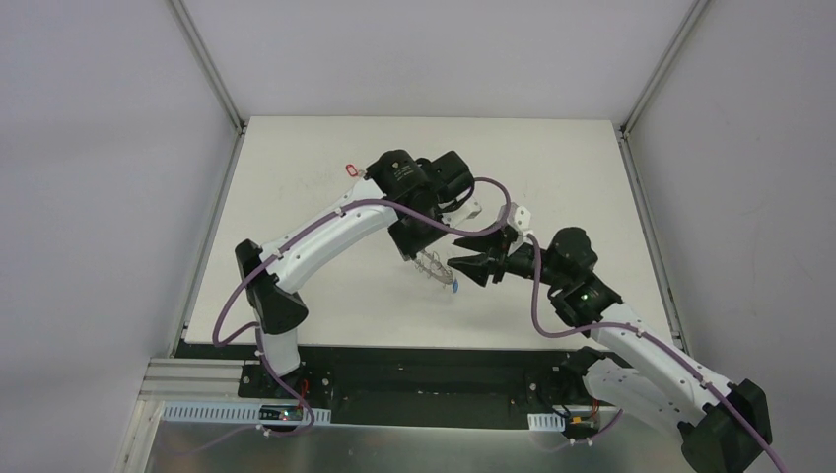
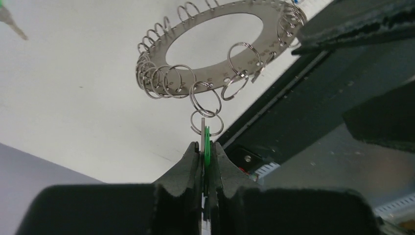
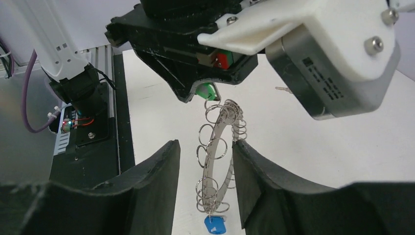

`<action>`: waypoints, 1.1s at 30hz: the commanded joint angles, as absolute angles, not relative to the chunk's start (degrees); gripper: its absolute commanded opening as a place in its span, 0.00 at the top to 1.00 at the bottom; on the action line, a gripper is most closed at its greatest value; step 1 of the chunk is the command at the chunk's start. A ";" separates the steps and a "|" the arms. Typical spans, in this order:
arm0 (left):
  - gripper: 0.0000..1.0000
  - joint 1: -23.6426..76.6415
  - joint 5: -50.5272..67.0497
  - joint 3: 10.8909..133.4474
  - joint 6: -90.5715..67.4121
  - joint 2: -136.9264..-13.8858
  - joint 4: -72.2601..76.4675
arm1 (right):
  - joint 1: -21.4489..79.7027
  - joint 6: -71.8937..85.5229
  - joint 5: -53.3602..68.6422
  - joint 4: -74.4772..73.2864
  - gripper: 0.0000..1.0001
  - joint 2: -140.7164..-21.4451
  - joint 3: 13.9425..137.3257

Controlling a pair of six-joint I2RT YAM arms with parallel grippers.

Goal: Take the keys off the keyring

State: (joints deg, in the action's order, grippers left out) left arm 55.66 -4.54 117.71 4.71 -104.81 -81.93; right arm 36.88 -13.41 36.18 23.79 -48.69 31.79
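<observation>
One keyring (image 2: 215, 73); perhaps three keys (image 2: 206, 142).

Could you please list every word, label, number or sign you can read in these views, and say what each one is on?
None can be read.
Dark sticker on the grey motor housing: print too small and blurred.
Green tag, blue tag: no writing visible.
Keyring: only small holes, no legible marks.
</observation>
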 commanded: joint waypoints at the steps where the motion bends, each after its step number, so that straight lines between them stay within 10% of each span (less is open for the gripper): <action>1: 1.00 53.13 7.87 120.49 -1.27 -103.60 -86.05 | 37.18 -15.73 37.12 26.66 0.51 -44.97 30.34; 33: 1.00 37.53 50.44 109.64 -21.08 -98.47 -69.76 | 40.54 -21.50 39.76 20.56 0.65 -48.87 32.40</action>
